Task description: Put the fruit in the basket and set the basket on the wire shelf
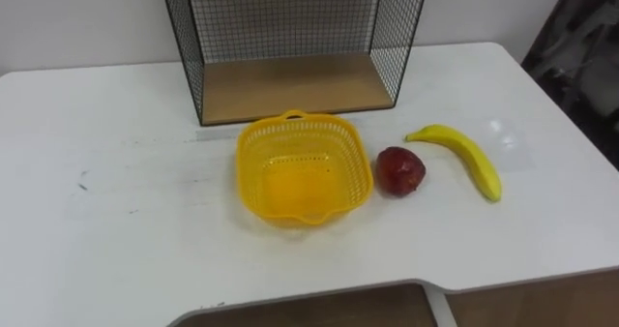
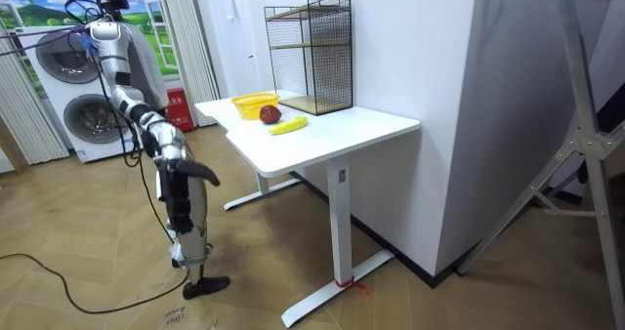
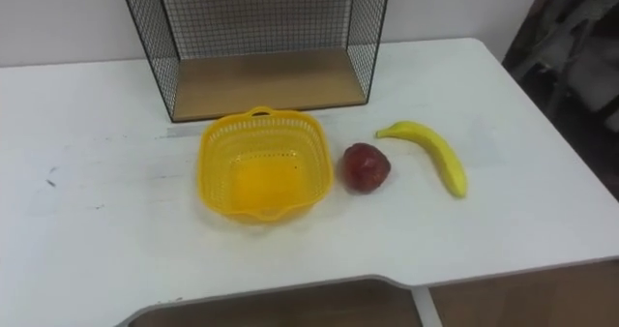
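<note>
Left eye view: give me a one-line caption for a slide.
Empty yellow basket on white table, red fruit and banana to its right, wire shelf behind.

Pretty bright and even all over, the white table [image 1: 106, 240] almost washes out. Only soft, faint shadows hugging the yellow basket [image 1: 250, 172] and the banana [image 1: 464, 151], plus a small patch of glare on the tabletop just beyond the banana.

White desk [image 2: 337, 133], wood floor [image 2: 88, 281], washing machines [image 2: 83, 125]
</note>
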Controlling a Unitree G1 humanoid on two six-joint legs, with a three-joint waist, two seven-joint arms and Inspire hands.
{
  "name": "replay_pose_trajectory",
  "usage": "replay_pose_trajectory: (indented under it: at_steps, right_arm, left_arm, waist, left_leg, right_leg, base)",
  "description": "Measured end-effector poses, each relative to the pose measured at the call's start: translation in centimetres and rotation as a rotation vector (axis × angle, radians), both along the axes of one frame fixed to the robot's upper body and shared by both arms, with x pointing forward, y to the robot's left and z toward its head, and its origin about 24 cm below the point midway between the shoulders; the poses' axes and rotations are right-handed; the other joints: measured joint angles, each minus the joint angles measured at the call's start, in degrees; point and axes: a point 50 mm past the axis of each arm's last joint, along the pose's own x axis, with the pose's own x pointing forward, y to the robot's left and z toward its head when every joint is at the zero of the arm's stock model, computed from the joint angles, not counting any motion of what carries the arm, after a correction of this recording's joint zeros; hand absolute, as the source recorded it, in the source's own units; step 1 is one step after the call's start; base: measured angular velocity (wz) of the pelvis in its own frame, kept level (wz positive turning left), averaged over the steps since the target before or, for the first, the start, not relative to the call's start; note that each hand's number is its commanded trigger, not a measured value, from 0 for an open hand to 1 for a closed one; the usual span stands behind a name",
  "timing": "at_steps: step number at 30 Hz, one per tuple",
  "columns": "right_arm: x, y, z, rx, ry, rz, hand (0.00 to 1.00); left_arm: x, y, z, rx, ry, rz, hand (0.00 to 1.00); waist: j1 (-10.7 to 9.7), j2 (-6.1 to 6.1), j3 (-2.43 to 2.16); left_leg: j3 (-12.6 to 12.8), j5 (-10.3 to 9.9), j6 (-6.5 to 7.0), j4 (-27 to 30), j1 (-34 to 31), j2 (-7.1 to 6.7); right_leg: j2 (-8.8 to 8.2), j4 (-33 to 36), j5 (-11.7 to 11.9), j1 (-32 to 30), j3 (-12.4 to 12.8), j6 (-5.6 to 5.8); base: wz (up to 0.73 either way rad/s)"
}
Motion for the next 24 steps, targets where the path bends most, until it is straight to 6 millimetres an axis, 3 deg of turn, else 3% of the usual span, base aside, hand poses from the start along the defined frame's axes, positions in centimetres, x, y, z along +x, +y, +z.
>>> replay_pose_trajectory:
  at_steps: [6,10,13,17,24]
  right_arm:
    - [3.2,-2.2,6.2,-0.328,0.028,0.031,0.0]
    - [4.7,-2.1,10.1,-0.504,-0.021,0.055,0.0]
    - [6.3,-0.9,13.4,-0.733,0.009,0.13,0.0]
    - [7.6,0.3,15.2,-0.86,-0.008,0.21,0.0]
    - [10.2,2.6,16.4,-0.954,-0.133,0.501,0.0]
  left_arm:
    - [1.2,0.2,0.1,0.011,-0.035,-0.042,0.0]
    - [1.4,0.2,0.1,0.011,-0.037,-0.051,0.0]
    - [1.3,0.2,0.1,0.008,-0.033,-0.06,0.0]
    - [1.5,-0.2,0.0,-0.004,-0.03,-0.092,0.0]
    - [1.6,-0.4,-0.1,-0.002,-0.019,-0.126,0.0]
  waist:
    - [0.34,-0.45,0.31]
    - [0.69,-0.19,0.41]
    - [1.02,-0.14,0.44]
    - [2.41,-0.59,0.38]
    - [3.81,-0.94,0.42]
  left_leg:
    - [-0.06,0.0,0.01,0.54,-1.85,0.05]
    - [-0.12,0.03,0.03,0.51,-2.79,0.08]
    - [-0.12,0.03,0.02,0.5,-3.06,0.05]
    - [0.01,0.03,0.02,0.36,-2.59,0.08]
    - [-0.01,0.03,0.02,0.38,-2.44,0.13]
  right_leg:
    - [0.0,0.27,-0.07,-1.74,-0.1,-0.08]
    - [0.05,0.96,0.02,-2.39,-0.01,-0.21]
    - [0.06,1.08,0.01,-3.03,0.12,-0.2]
    - [0.19,1.06,0.03,-2.83,0.57,-0.23]
    - [0.17,0.96,0.05,-2.3,0.5,-0.26]
  base:
    - [0.01]
    - [0.0]
    - [-0.01]
    - [-0.05]
    - [0.01]
